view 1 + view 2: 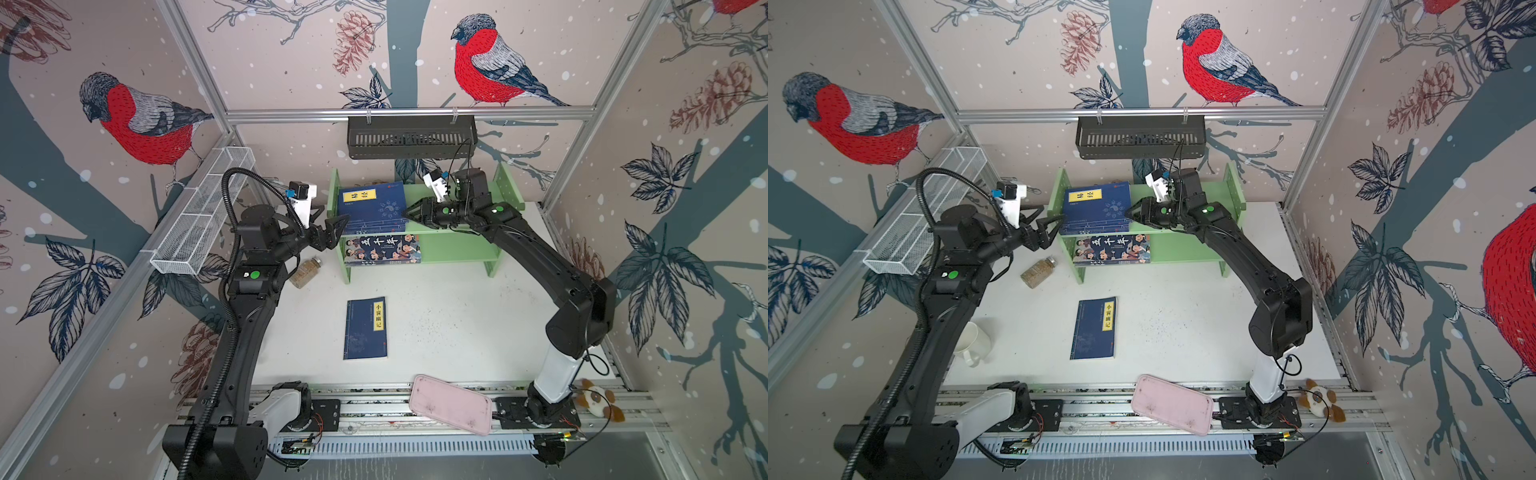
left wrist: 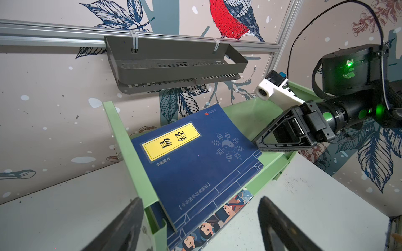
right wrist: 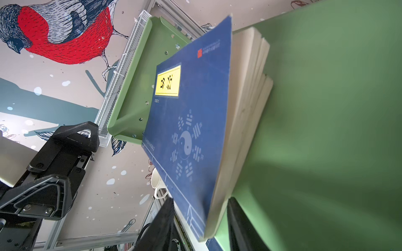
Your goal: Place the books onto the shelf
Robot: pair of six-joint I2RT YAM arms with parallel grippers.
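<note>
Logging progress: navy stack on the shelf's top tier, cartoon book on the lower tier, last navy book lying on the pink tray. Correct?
No. The last navy book lies on the white table, apart from the pink tray, as both top views show. The navy stack on the top tier and cartoon book on the lower tier are right.

Green 2-tier shelf (image 1: 457,245) is seen upright at the far side of the table (image 1: 457,332). A stack of navy books (image 1: 374,208) is noted lying on the top tier, left end, front edge overhanging; a yellow label is carried on the top cover. The cartoon book (image 1: 382,249) is laid flat on the lower tier. 1 navy book (image 1: 365,328) is left flat on the table, well apart from the shelf.
</note>
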